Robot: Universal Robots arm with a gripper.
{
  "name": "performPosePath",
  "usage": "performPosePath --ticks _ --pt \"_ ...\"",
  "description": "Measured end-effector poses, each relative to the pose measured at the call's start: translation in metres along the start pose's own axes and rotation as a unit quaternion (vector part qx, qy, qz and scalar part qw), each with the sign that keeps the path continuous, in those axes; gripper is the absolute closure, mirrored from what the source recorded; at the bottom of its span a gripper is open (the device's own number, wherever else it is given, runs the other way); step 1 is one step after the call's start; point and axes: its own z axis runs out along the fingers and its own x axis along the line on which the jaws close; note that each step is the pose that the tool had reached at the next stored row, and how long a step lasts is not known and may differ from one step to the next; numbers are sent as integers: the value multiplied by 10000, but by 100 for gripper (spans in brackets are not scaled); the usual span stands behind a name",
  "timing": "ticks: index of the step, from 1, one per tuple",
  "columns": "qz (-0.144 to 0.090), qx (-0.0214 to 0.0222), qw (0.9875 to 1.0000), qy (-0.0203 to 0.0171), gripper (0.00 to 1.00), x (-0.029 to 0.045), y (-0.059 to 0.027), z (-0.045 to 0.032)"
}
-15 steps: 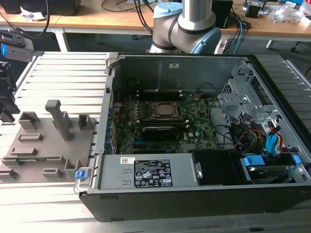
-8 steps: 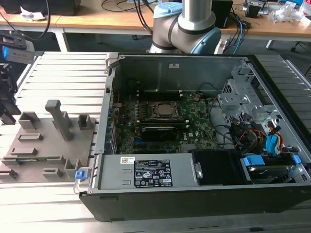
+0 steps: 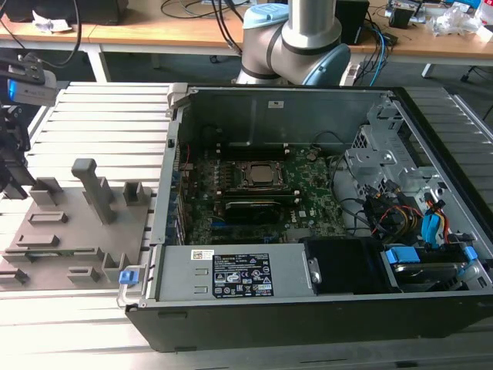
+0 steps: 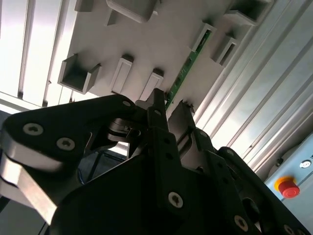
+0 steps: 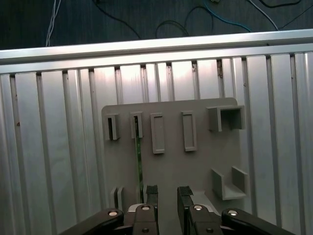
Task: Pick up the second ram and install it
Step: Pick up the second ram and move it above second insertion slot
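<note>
The second ram (image 5: 138, 164) is a thin green stick standing on edge in slotted holders of the grey fixture plate (image 5: 195, 166). In the second wrist view the same ram (image 4: 184, 73) runs away from the fingertips across the plate. My gripper (image 5: 167, 193) hovers above the plate, open, with nothing between its fingers. The ram lies just outside one finger (image 5: 151, 192), not in the gap. In the second wrist view the gripper (image 4: 169, 106) points at the near end of the ram. In the exterior view the arm's wrist (image 3: 23, 85) hangs over the fixture plate (image 3: 77, 231) at that view's left.
The open computer case (image 3: 308, 308) holds the green motherboard (image 3: 308, 193), with drive cages and cables toward the exterior view's right. Grey posts and brackets (image 3: 92, 185) stand up from the fixture plate. Ribbed aluminium table (image 5: 49, 147) surrounds it. A red stop button (image 4: 286, 186) sits nearby.
</note>
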Motion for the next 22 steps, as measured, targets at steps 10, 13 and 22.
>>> performPosePath --ticks 10,13,22 --pt "0 0 10000 0 70 2 1 96" --pt "0 0 10000 0 70 3 1 119" --pt "0 0 10000 0 70 4 1 186"
